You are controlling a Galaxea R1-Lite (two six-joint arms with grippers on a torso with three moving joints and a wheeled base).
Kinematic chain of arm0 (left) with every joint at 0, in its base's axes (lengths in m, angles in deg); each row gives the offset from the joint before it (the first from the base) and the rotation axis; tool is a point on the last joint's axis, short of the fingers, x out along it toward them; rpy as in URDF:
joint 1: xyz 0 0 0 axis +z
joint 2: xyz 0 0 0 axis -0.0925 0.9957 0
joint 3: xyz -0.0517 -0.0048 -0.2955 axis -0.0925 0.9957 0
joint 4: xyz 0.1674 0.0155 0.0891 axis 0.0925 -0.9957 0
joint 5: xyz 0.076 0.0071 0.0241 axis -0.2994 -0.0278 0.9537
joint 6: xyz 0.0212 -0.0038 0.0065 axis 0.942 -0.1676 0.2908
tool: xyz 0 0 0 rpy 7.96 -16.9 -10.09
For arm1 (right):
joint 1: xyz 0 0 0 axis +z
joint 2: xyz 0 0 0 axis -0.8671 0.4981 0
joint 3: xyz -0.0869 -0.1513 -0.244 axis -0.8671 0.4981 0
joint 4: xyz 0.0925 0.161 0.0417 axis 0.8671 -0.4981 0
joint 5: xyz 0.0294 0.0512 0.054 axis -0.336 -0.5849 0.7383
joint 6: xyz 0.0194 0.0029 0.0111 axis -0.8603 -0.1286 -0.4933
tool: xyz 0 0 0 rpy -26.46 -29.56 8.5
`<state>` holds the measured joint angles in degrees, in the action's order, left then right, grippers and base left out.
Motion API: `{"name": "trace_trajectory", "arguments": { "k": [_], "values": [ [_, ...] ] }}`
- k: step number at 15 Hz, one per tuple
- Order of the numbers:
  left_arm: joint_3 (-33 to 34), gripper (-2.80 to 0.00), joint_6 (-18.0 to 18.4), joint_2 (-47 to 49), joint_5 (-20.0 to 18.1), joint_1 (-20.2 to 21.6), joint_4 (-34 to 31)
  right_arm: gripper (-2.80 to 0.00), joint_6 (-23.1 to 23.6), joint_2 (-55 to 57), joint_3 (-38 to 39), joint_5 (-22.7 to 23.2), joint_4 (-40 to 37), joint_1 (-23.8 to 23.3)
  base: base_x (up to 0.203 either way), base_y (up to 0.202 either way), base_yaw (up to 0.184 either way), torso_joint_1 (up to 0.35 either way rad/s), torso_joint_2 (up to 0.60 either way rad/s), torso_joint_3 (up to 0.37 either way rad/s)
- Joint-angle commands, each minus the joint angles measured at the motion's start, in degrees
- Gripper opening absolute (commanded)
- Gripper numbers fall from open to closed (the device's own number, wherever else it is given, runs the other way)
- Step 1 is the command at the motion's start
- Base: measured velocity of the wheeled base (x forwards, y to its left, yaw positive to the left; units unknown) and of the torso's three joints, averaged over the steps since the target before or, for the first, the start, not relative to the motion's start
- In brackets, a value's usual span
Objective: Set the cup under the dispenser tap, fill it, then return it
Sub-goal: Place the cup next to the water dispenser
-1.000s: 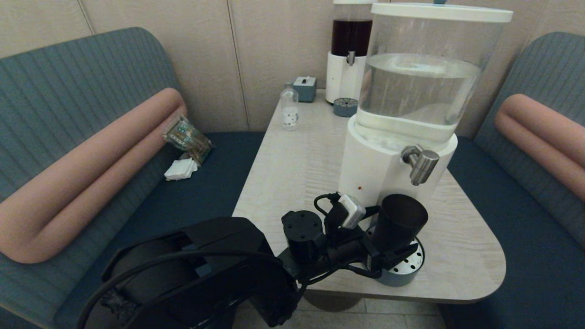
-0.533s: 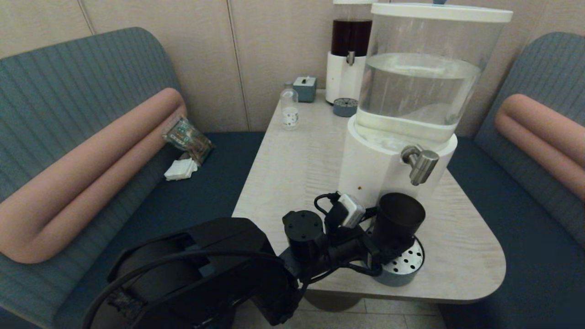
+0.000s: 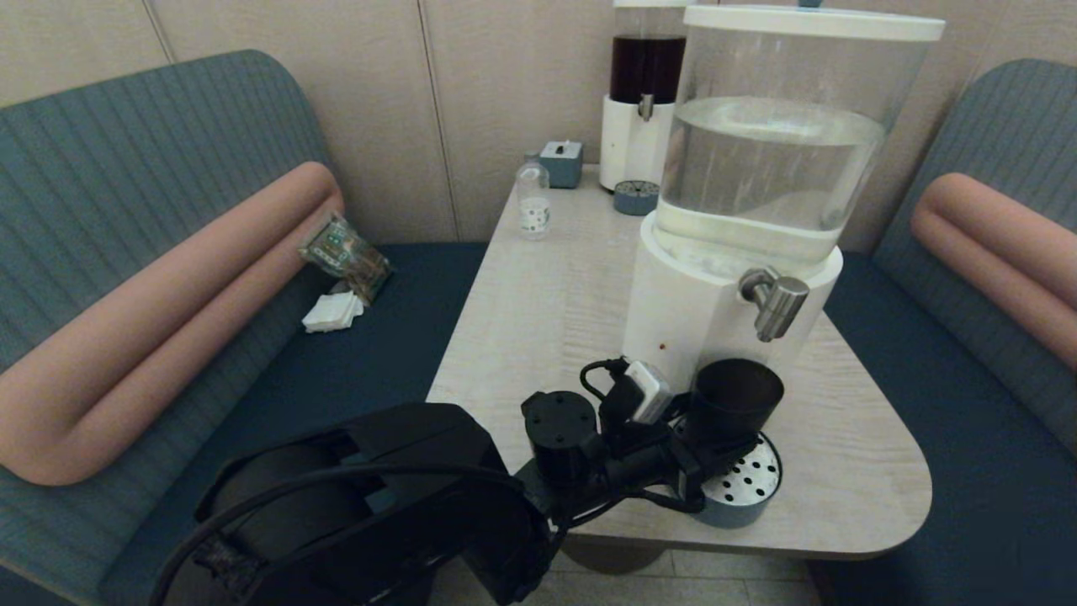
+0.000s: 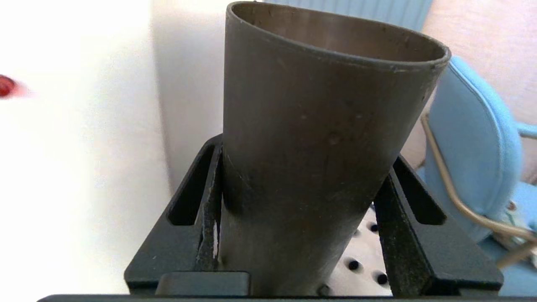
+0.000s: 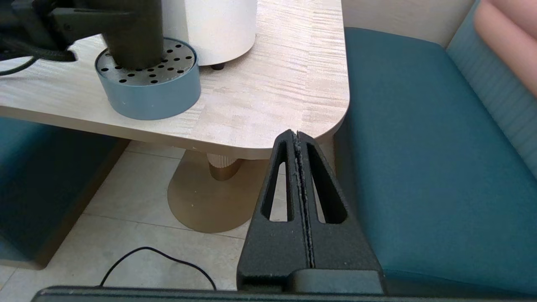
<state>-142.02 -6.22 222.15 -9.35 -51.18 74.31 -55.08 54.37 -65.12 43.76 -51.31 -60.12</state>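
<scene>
The black cup [image 3: 734, 396] stands on the perforated blue-grey drip tray [image 3: 749, 498], just below and slightly left of the steel dispenser tap [image 3: 774, 301] of the large white-based dispenser [image 3: 698, 311]. My left gripper [image 3: 719, 450] is shut on the cup's lower part. Up close, the cup [image 4: 319, 126] fills the space between the fingers of the left gripper [image 4: 306, 159], with the tray's holes showing behind. My right gripper [image 5: 297, 134] hangs shut and empty below the table's near corner, off the table. From there the cup [image 5: 134, 37] and tray [image 5: 155, 94] are seen.
A slimmer dark-liquid dispenser [image 3: 644, 93], a small clear bottle [image 3: 533, 202], a blue box [image 3: 561, 162] and a small round tray [image 3: 635, 197] stand at the table's far end. The rounded table edge [image 3: 892, 522] is close to the drip tray. Sofa seats flank the table.
The left gripper has closed on the cup on the drip tray beneath the tap. The right arm has not moved.
</scene>
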Motion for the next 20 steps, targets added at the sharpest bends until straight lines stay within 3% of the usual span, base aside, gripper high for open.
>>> {"name": "trace_trajectory", "arguments": {
  "k": [1,6,11,15,20],
  "values": [
    [2.9,-2.80,0.0,-2.7,0.0,-0.1,0.4,-2.80,0.0,0.0,0.8,0.0,0.0,0.0,0.000,0.000,0.000,0.000,0.00,0.000],
    [15.6,-2.80,0.1,-12.2,0.2,1.2,0.4,-2.80,0.0,0.0,0.8,0.0,0.0,0.0,0.000,0.000,0.000,0.000,0.00,0.000],
    [22.4,-2.80,-0.6,-20.0,-0.2,11.0,0.4,-2.80,0.0,0.0,0.9,0.0,0.0,0.0,0.000,0.000,0.000,0.000,0.00,0.000],
    [21.2,-2.80,-4.3,-19.9,-1.9,21.1,0.4,-2.80,0.0,0.0,0.9,0.0,0.0,0.0,0.000,0.000,0.000,0.000,0.00,0.000],
    [10.3,-2.80,-5.4,-10.2,-2.9,29.4,0.4,-2.80,0.0,0.0,0.9,0.0,0.0,0.0,0.000,0.000,0.000,0.000,0.00,0.000]
  ]
}}
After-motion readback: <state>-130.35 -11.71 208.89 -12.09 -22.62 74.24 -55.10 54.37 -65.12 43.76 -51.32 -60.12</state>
